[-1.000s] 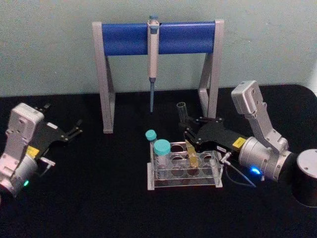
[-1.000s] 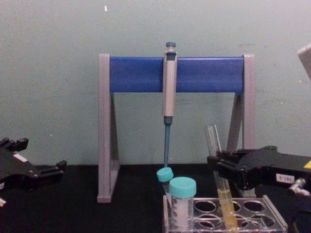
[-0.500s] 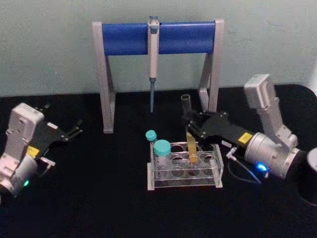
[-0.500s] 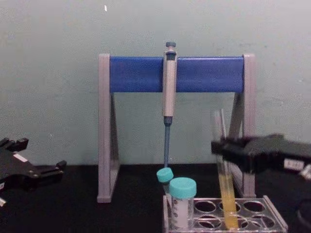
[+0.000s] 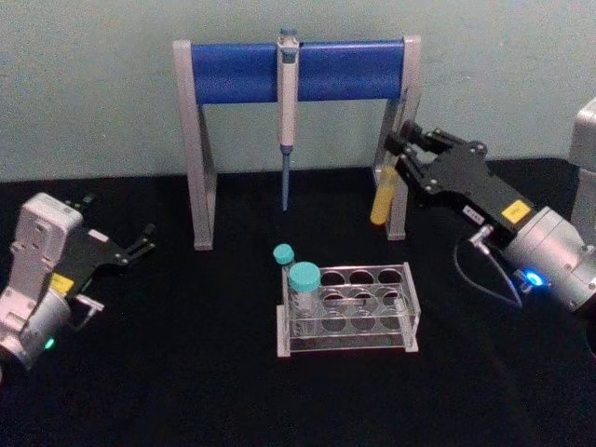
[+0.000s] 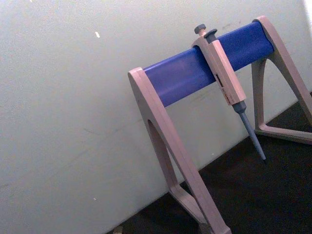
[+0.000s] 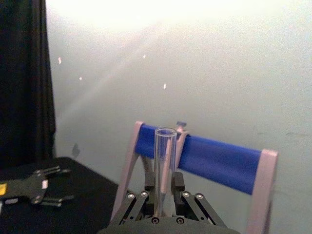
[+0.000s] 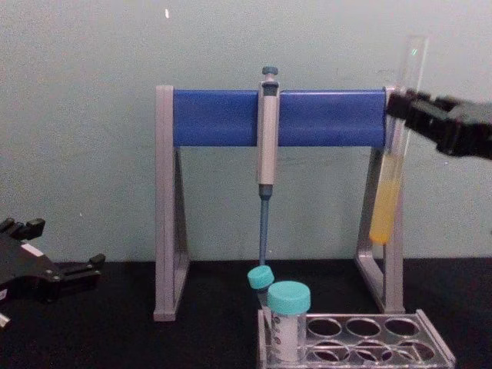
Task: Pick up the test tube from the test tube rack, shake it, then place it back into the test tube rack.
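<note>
1. The black tabletop lies under everything.
2. A tall grey-legged stand with a blue crossbar stands at twelve o'clock from the rack, with a grey pipette hanging from the bar.
3. The right gripper hovers at one o'clock from the rack, beside the stand's right leg, its jaws clamped on the test tube.
4. The left gripper sits far off at nine o'clock, jaws spread wide and holding nothing.
5. The low clear plastic rack with round holes sits mid-table.
6. The long clear glass test tube, with yellow liquid in its lower part, hangs slightly tilted in the air, well above the rack.
7. A short teal-capped vial stands at the rack's nine o'clock end, with a thin teal-capped tube just behind it.
</note>
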Robot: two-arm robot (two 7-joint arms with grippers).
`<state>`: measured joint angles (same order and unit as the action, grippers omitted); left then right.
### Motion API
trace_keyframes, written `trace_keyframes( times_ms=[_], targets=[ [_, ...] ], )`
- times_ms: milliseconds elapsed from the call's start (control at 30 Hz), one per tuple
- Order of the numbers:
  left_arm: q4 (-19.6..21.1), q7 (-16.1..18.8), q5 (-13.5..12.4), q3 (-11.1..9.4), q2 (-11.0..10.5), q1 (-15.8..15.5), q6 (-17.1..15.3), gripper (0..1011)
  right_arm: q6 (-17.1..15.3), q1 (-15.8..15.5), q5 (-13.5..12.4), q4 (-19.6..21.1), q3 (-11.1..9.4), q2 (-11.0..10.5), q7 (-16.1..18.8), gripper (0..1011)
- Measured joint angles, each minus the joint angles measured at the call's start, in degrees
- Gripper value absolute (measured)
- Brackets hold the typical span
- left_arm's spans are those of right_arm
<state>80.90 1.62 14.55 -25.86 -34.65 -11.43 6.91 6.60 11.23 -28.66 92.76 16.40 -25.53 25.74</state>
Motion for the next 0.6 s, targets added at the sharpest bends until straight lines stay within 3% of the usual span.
trace_keyframes(
  times_ms=[200, 600],
  targets=[
    [0.0, 0.0, 0.0, 0.0, 0.0, 0.0, 0.0, 1001, 2.1, -0.2, 1.1, -0.5, -0.7, 0.8, -0.5, 228],
    [0.0, 0.0, 0.0, 0.0, 0.0, 0.0, 0.0, 1001, 2.4, -0.2, 2.2, -0.9, -0.9, 1.5, -0.2, 228]
  ],
)
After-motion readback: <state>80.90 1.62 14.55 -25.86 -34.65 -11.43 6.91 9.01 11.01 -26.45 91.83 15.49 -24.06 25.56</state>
